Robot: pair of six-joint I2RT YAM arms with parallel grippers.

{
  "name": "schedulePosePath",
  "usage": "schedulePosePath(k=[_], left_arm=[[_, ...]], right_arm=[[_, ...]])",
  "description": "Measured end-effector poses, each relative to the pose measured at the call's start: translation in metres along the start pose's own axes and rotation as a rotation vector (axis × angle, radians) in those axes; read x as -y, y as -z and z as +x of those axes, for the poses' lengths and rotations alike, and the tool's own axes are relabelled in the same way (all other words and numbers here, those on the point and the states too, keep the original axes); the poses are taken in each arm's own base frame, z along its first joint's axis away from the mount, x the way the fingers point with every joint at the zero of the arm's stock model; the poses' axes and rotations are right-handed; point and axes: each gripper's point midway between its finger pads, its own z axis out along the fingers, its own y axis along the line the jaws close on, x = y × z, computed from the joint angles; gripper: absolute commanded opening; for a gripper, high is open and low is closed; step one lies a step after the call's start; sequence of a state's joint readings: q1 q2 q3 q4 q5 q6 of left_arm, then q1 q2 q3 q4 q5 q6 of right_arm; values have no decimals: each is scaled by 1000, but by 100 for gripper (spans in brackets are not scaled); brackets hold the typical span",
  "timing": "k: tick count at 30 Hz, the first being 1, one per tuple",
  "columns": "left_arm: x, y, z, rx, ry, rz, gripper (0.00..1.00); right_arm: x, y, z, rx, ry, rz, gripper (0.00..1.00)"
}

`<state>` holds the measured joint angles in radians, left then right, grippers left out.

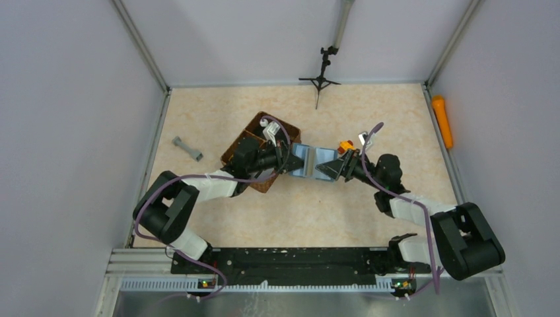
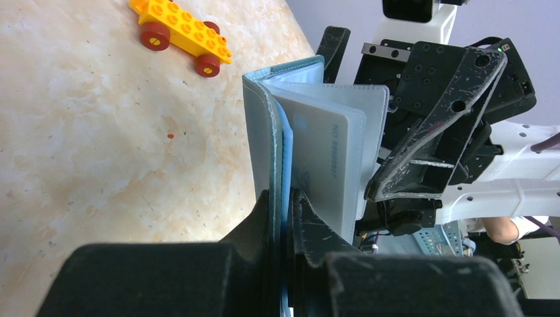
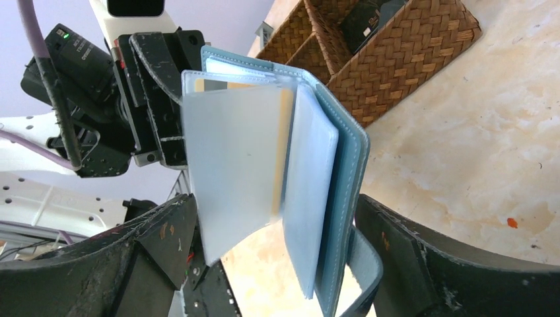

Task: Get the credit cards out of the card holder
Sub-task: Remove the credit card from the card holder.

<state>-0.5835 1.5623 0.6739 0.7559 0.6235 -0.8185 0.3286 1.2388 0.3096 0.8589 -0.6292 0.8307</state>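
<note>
The teal-blue card holder point(image 1: 309, 162) hangs open above the middle of the table. My left gripper point(image 1: 285, 163) is shut on one cover of it, with the jaws pinching the cover's edge point(image 2: 282, 195). Clear sleeves fan out from the card holder point(image 2: 261, 125), and a pale credit card point(image 2: 323, 165) shows inside one. My right gripper point(image 1: 337, 165) stands open from the other side. Its fingers point(image 3: 158, 238) straddle the card holder point(image 3: 347, 165) and a clear sleeve point(image 3: 231, 158) without touching them. A yellowish card edge point(image 3: 285, 125) shows behind that sleeve.
A brown woven basket point(image 1: 261, 148) sits just behind my left gripper, also seen in the right wrist view point(image 3: 396, 46). A yellow toy car point(image 2: 181, 30) lies on the table past the card holder. A grey piece point(image 1: 187, 148) lies at left, an orange cylinder point(image 1: 442, 121) by the right wall, a small tripod point(image 1: 320, 76) at the back.
</note>
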Motion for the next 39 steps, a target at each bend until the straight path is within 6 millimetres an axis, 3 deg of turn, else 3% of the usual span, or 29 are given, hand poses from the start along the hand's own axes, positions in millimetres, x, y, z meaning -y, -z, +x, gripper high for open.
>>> schedulePosePath(k=[6,8,13,17,25,30,33,36,39], left_arm=[[-1,1,-3,6,20,-5,0],[-1,1,-3,7,22,-5,0],[2,2,-4,6,24,12,2],[7,1,-5,7,21,43,13],[1,5,-16,39,37,37,64],[4,9,-22,62,43,60,72],[7,8,-23,63,41,81,69],[6,7,-21,56,50,87,42],[3,7,-18,45,55,81,26]], right_arm=[[0,0,0,0,1,0,91],[0,0,0,0,1,0,86],[1,0,0,1,6,2,36],[4,0,1,-6,2,18,7],[17,-1,-1,-1,-10,97,2],[20,0,0,0,-9,113,2],[20,0,-1,0,-9,111,2],[18,0,-1,1,-5,102,2],[13,0,-3,6,2,85,3]])
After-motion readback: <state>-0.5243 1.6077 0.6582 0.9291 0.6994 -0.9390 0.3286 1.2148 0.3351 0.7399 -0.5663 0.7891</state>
